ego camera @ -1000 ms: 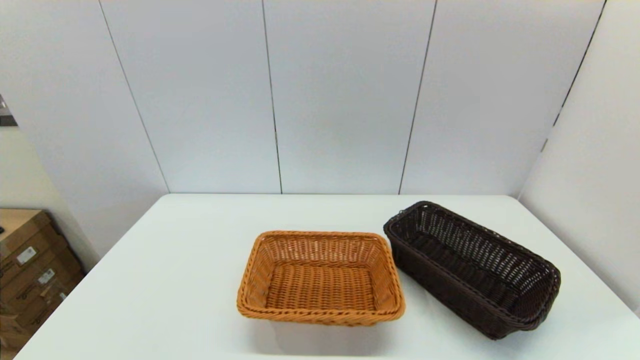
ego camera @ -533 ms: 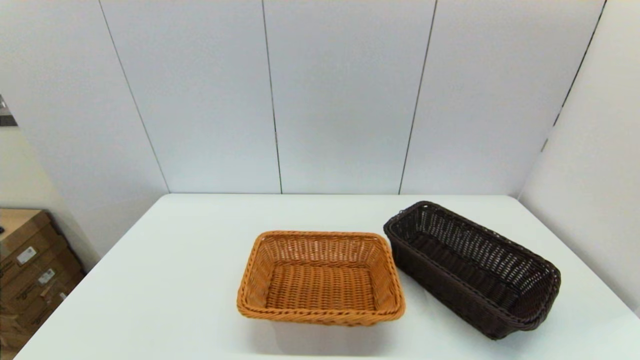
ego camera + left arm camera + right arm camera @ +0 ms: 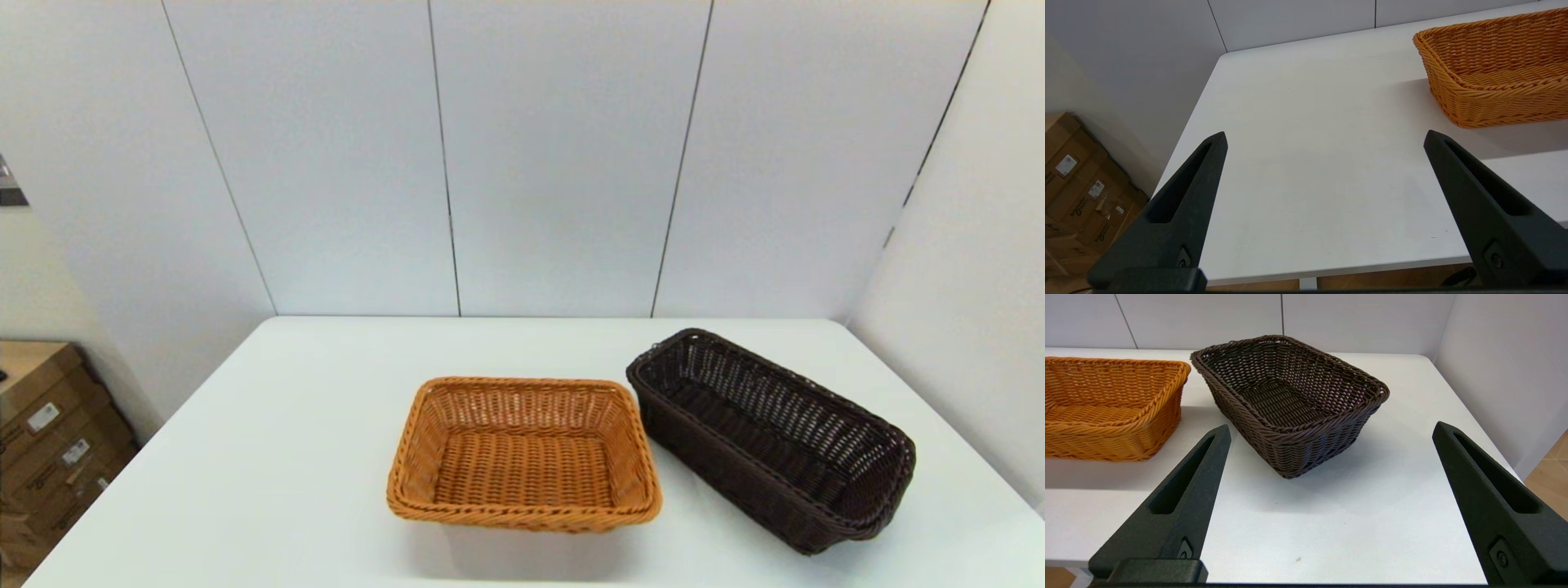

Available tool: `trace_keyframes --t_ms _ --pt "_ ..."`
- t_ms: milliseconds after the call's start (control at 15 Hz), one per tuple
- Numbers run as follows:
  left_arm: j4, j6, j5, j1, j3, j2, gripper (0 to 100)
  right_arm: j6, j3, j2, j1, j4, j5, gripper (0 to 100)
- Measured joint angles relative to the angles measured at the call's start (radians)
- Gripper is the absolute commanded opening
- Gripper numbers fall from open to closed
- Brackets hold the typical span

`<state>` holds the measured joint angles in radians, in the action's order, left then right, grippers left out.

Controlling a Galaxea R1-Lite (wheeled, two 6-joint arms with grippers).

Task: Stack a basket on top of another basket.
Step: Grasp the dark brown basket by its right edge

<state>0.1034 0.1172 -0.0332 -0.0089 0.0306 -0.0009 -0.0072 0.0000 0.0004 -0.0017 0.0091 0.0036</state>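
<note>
Two baskets sit on the tabletop (image 3: pixel 286 457): one dark brown basket (image 3: pixel 771 437) right, one orange-tan basket (image 3: pixel 522 453) left, seemingly just apart. Left pincer (image 3: pixel 1325 136) and right pincer (image 3: pixel 1331 428) both gape, empty, at the near edge.

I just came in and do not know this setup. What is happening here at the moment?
Nothing is being handled yet. Two empty baskets sit apart on the white table: the orange-tan basket near the middle and the dark brown basket to its right, set at an angle. The dark one is not yet stacked on the orange one. Both arms wait at the near edge of the table, outside the head view. The left tool is open over bare table, and the right tool is open, facing the dark basket.
</note>
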Motion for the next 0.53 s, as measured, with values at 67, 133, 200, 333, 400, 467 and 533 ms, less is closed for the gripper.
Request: trace_keyframes --t_ms 67,133,200,333,400,467,533 --pt "0.0 0.0 0.0 0.0 0.0 0.0 100 0.0 0.0 0.0 0.0 0.0 0.0 100" --pt "0.0 0.0 0.0 0.0 0.0 0.0 100 0.0 0.0 0.0 0.0 0.0 0.0 100" --pt "0.0 0.0 0.0 0.0 0.0 0.0 100 0.0 0.0 0.0 0.0 0.0 0.0 100" --pt "0.0 0.0 0.0 0.0 0.0 0.0 100 0.0 0.0 0.0 0.0 0.0 0.0 100" --pt "0.0 0.0 0.0 0.0 0.0 0.0 100 0.0 0.0 0.0 0.0 0.0 0.0 100" --pt "0.0 0.0 0.0 0.0 0.0 0.0 100 0.0 0.0 0.0 0.0 0.0 0.0 100" --pt "0.0 0.0 0.0 0.0 0.0 0.0 100 0.0 0.0 0.0 0.0 0.0 0.0 100"
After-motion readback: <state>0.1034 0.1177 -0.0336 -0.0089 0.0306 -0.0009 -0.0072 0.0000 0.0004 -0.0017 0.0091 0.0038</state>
